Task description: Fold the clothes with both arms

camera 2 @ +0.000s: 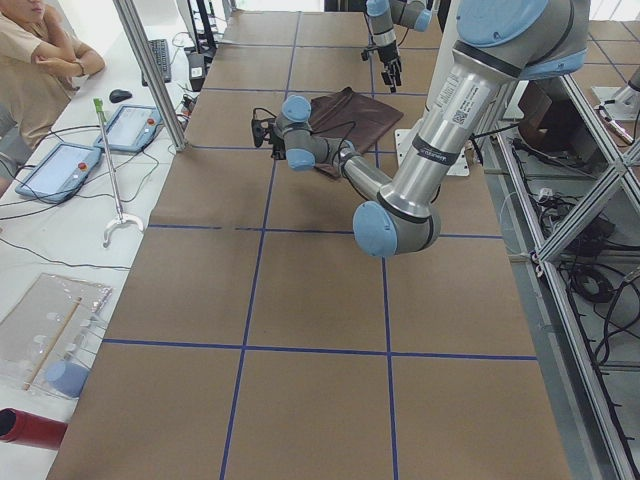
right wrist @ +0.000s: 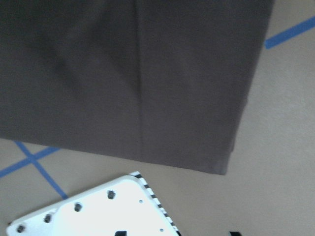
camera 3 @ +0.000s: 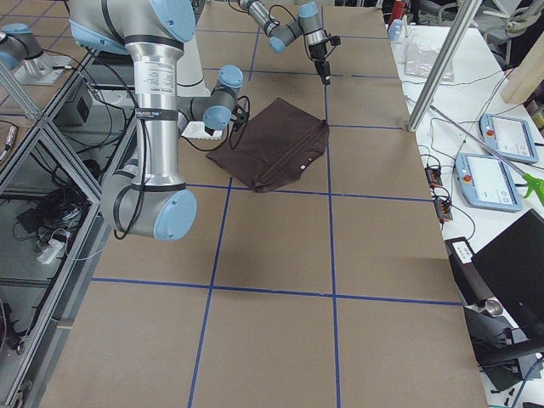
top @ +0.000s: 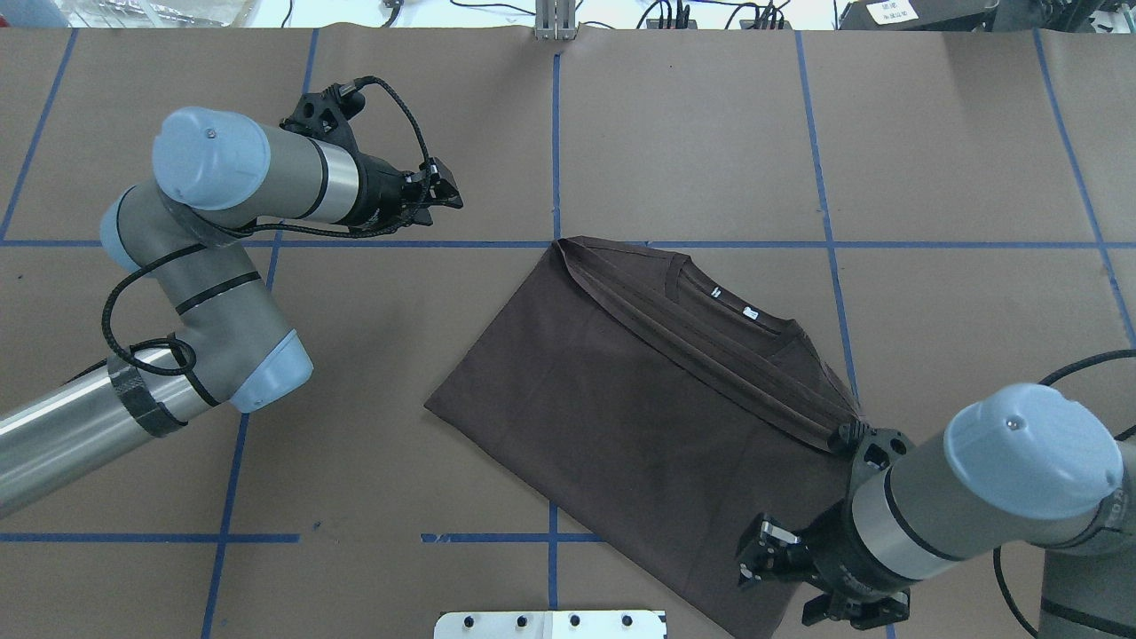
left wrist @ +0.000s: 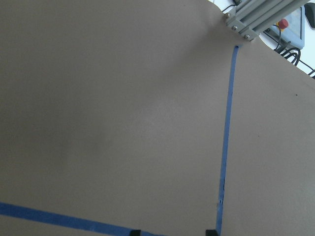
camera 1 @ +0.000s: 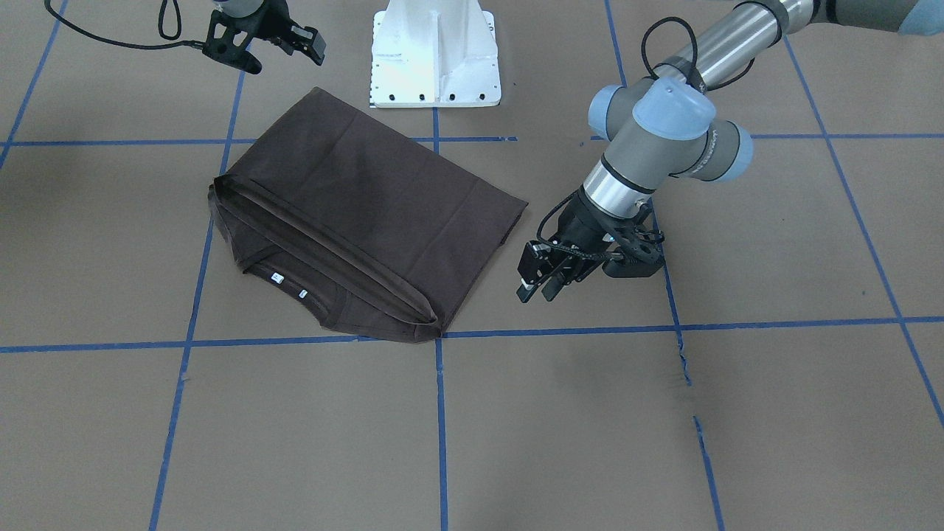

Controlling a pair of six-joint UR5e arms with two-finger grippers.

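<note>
— Lying on the desk [camera 1: 664, 442], where is the T-shirt [camera 1: 369, 214] sitting?
— It is lying folded mid-desk, toward the robot-side edge.
— And the pincers?
— Both are gaping empty: left pincer [camera 1: 538, 289] hovering beside it, right pincer [camera 1: 284, 57] near its corner.

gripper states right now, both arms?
Left gripper: open, holding nothing.
Right gripper: open, holding nothing.
</note>
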